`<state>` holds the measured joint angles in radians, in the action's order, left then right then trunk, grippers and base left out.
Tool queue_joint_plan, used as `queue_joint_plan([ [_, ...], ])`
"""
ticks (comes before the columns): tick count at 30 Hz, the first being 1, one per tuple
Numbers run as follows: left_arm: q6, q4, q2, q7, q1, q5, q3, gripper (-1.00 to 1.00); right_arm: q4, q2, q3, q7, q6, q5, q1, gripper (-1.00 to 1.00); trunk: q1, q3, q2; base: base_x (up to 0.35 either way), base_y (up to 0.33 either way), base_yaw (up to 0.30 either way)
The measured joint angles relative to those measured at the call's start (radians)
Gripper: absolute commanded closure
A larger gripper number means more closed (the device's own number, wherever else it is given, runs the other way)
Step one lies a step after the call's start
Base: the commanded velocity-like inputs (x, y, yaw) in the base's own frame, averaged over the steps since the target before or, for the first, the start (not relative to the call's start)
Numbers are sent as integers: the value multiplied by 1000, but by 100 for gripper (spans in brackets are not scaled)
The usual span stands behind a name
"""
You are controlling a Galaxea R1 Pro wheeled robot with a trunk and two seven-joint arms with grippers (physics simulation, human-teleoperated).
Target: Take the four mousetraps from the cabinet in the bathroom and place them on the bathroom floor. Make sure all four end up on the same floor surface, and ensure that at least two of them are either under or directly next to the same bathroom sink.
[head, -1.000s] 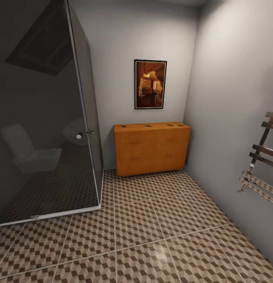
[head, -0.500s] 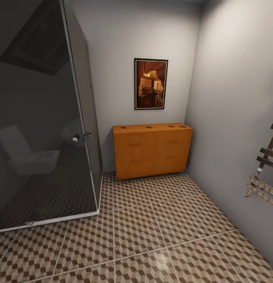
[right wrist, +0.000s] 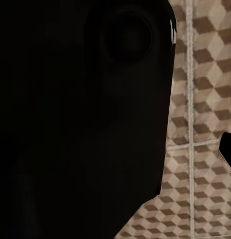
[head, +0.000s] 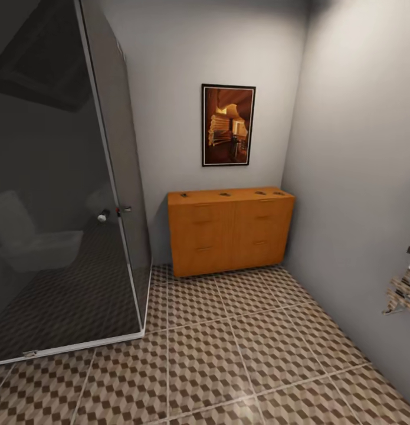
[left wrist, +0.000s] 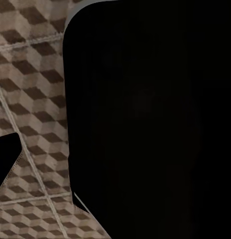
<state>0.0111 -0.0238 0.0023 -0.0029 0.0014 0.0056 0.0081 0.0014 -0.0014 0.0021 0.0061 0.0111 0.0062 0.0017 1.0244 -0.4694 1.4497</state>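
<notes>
Four mousetraps (head: 225,194), status: all on top of the cabinet (head: 231,233), spaced in a row along its surface (small dark specks at this range; wood and wire not resolvable). None delivered.

Cabinet: orange-brown, fronts shut, against the far wall under a framed picture (head: 228,125), just beside the right wall.

Floor (head: 228,354): cube-patterned tiles, no trap lying on any visible part. Shower enclosure (head: 63,206) of dark glass stands left of the cabinet.

Sink: none identifiable in the head view (drop-off spot not located).

Claws: both wrist views show a dark housing close to the lens with tiles behind; whether either claw is spread or pressed together cannot be told.

Progress, judged: zero of four placed; robot well apart from the cabinet, approach stage. Remaining: reach the cabinet, lift each trap, set all four on the tiles, two at one sink.

Writing, brands, labels: none legible; the picture bears no readable text.
</notes>
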Motion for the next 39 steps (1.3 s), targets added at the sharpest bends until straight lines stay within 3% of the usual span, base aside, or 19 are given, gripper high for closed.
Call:
queue_joint_plan([
  [39, 1, 0, -1, 0, 0, 0, 2, -100, 0, 0, -8, -9, 0, -9, 0, -100, 0, 0, 0, 324, 0, 0],
])
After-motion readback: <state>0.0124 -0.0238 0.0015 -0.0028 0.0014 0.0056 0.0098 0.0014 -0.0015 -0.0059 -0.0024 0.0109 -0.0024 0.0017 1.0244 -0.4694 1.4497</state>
